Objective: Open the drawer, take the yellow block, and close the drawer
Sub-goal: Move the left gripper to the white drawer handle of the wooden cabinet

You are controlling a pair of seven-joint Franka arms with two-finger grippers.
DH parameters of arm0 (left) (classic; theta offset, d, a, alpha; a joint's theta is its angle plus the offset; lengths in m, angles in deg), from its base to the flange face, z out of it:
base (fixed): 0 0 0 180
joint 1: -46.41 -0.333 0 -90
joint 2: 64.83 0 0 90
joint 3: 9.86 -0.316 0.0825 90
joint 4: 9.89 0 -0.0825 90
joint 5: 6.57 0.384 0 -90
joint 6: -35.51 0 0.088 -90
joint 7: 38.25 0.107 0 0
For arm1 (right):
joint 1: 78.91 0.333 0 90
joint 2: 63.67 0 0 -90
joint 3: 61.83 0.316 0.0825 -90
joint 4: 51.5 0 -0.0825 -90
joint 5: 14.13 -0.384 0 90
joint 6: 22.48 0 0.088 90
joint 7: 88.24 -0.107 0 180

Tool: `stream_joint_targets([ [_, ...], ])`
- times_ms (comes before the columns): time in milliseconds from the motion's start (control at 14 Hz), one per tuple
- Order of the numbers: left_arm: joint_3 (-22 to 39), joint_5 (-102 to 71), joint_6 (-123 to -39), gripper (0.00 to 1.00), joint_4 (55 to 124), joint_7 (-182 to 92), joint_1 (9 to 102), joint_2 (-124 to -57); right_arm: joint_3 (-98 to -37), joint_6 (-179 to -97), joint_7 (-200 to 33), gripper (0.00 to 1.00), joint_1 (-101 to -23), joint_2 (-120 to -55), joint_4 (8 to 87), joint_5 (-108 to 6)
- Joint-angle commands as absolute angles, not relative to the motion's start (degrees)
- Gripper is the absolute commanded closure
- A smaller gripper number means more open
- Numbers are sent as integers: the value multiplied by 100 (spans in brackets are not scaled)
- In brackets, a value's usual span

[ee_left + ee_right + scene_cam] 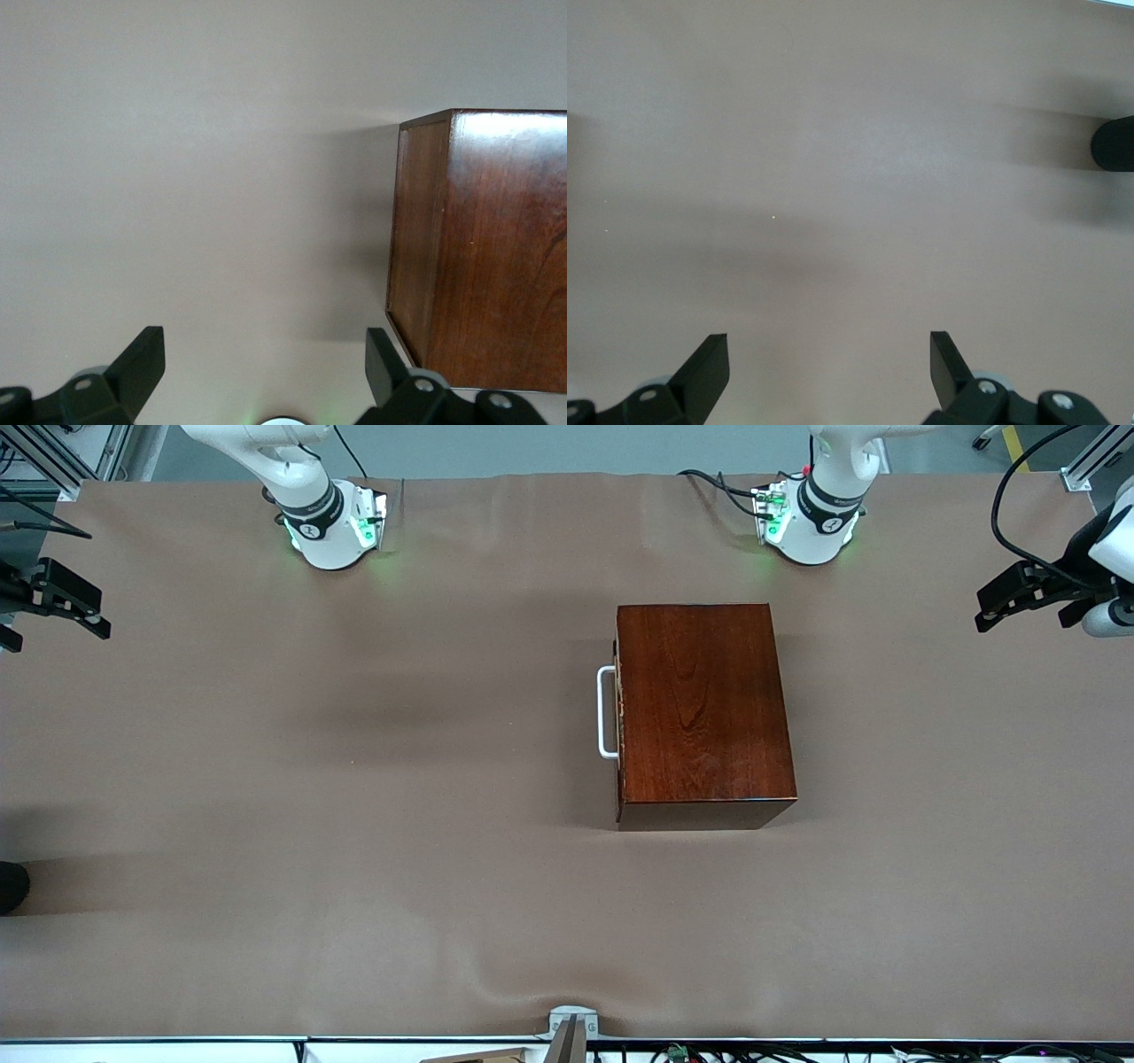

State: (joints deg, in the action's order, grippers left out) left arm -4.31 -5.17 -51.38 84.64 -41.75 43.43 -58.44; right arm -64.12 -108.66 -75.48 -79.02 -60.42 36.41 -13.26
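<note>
Bench (354, 850) cloth, brown and nearly bare, fills the stretch nearest the front camera, and you meet only a black rounded object at the right arm's end before the dark reddish-brown wooden box (700, 708), which sits about midway down the bench, somewhat toward the left arm's end. Your drawer (619, 710) is pushed fully in: only its front edge shows at the box face that looks toward the right arm's end, with the white U-shaped handle (606, 712) standing out from it. No yellow block shows in any of your views.

Both pairs of fingers are well apart from that handle. Your left gripper (997, 602) hangs over the edge of the bench at the left arm's end, its fingers (142, 359) spread wide with nothing between them; in the left wrist view you see a plain side and the top of the box (483, 248) near one finger, not touching it, and not the handle face. Your right gripper (75, 607) hangs over the edge at the right arm's end, fingers (709, 363) likewise spread and empty, with only cloth under them. Each arm is waiting.

Farthest from the camera, the two white bases stand along the bench edge
</note>
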Motion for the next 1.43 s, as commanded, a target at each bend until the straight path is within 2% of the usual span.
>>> stream_joint_targets([
  [0,-433,-438,-5000,0,8328,-4221,4377,-5885,-6420,-10879,-7637,0,-7909,-5945,3692,-1360],
  [357,-328,-438,-5000,0,8187,-4230,4438,-5964,-6420,-10879,-7637,0,-7918,-5945,3692,-1360],
  [857,743,-446,-5000,0,8021,-5563,4447,-6209,-6420,-10879,-7637,0,-7918,-5945,3692,-1360],
  [1143,1727,-446,-5000,0,7363,-6451,4631,-7148,-6420,-10879,-7637,0,-7918,-5953,3692,-1377],
  [1357,1756,-150,-5044,0,6643,-7216,5499,-8070,-6420,-10879,-7637,0,-7918,-5953,3692,-1377],
])
